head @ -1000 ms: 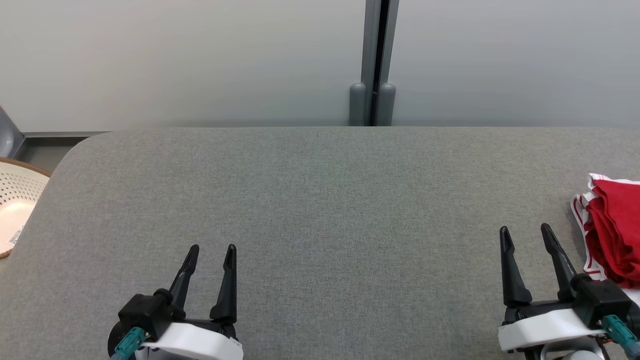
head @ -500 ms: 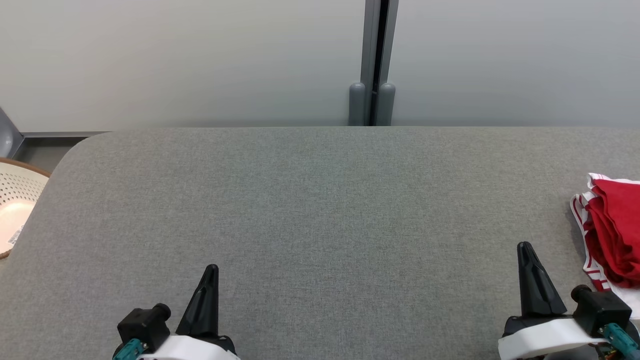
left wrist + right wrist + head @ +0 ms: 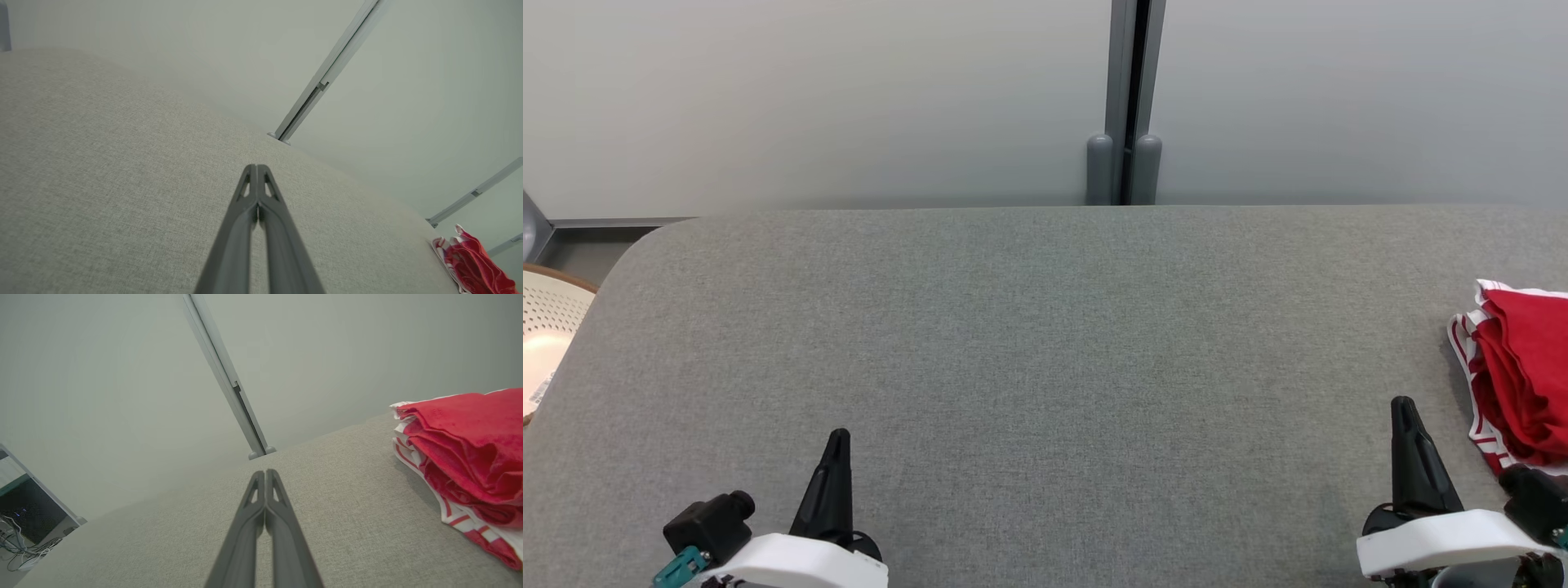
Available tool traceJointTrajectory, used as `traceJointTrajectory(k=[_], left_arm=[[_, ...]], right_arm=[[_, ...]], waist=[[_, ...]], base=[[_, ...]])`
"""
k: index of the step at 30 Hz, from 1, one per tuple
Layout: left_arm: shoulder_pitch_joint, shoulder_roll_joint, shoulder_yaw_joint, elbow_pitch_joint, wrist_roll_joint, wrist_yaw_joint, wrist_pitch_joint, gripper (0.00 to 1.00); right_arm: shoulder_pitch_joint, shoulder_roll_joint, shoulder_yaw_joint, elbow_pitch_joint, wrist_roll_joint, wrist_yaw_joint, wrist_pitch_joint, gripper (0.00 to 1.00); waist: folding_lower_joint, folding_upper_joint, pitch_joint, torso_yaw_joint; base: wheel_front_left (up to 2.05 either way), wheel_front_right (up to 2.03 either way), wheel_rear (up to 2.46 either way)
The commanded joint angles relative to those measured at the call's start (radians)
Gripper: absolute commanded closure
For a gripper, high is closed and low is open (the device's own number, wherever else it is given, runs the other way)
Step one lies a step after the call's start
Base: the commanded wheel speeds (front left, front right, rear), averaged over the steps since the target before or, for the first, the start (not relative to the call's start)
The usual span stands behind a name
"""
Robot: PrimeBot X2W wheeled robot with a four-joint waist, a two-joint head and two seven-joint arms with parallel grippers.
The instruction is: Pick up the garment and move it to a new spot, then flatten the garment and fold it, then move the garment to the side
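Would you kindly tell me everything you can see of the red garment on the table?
The garment is red, soft-looking cloth with white edging that carries thin red stripes. It lies bunched in loose layered folds, not flat, resting on the right end of the grey cloth-covered table. Its right part runs out of the head view. Nothing grips it: the right gripper is shut beside it, its fingers apart from the cloth.

A red garment (image 3: 1523,380) with white striped trim is seen folded in layers at the grey surface's (image 3: 1045,343) right edge.
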Motion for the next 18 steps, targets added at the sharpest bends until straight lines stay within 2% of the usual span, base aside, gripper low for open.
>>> traceJointTrajectory(k=[1,18], left_arm=[[-0.035,0.007,0.014,-0.016,-0.041,-0.008,0.009,1.0],[-0.052,0.012,0.06,-0.021,-0.254,-0.024,0.068,1.0]], right_arm=[[-0.029,-0.004,-0.007,-0.015,0.048,0.0,0.01,1.0],[-0.043,-0.005,-0.03,-0.015,0.301,-0.001,0.073,1.0]], waist=[[0.0,-0.0001,0.0,-0.001],[0.0,-0.0001,0.001,-0.012]], base=[[0.0,0.0,0.0],[0.0,0.0,0.0]])
